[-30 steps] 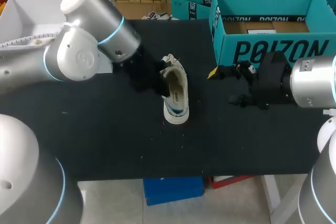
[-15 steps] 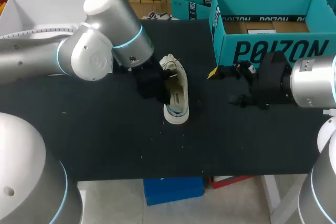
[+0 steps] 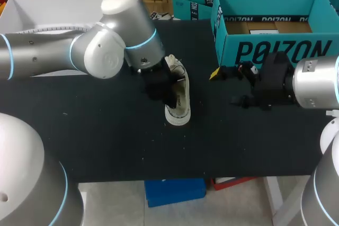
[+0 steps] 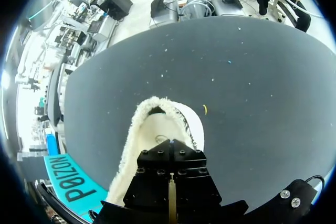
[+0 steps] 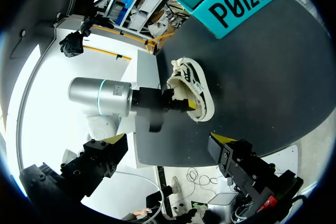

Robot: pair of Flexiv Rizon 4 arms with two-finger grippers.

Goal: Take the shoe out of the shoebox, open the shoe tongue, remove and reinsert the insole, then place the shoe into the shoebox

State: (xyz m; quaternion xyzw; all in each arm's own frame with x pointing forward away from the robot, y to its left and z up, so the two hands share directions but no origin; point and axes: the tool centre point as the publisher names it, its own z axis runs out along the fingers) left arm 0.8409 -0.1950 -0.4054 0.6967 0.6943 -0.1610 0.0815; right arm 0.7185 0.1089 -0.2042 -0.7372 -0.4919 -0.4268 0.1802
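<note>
Shoe (image 3: 180, 96): a pale shoe with dark and blue side markings is seen out of the box, on the black table (image 3: 106, 130) near its middle, lying lengthwise between the far edge and the near edge. Pale laces are seen at the end nearer the far edge. A fleecy lining is shown around its opening in the left wrist view.
Shoebox (image 3: 275, 51): a teal box with its top open is placed at the table's far right corner, well apart from the shoe. Brown card is seen on its floor.
Left gripper (image 3: 161, 86): it is brought in from the table's left side and is set against the shoe's opening. Its fingers are shut.
Right gripper (image 3: 229, 86): it is held above the table towards the right edge, between the shoe and the shoebox's front wall, touching neither. Its yellow-tipped fingers (image 5: 223, 141) are spread wide apart, and nothing is held between them.
</note>
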